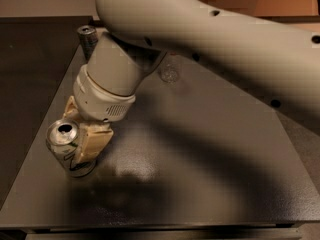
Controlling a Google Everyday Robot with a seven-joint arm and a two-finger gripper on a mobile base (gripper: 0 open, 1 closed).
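A silver drink can (64, 145) with an open top leans slightly at the front left of the dark table (200, 174). My gripper (76, 140) is at the can, shut on it. One tan finger (94, 143) presses the can's right side, and the other finger (70, 109) shows behind it. The can's base sits at or just above the tabletop; I cannot tell which. My thick grey arm (210, 39) reaches in from the upper right.
A dark can (87, 36) stands upright near the table's back left corner, just beside my wrist. A small clear object (169, 74) lies at the back middle, partly under the arm. The table's left edge runs close to the held can.
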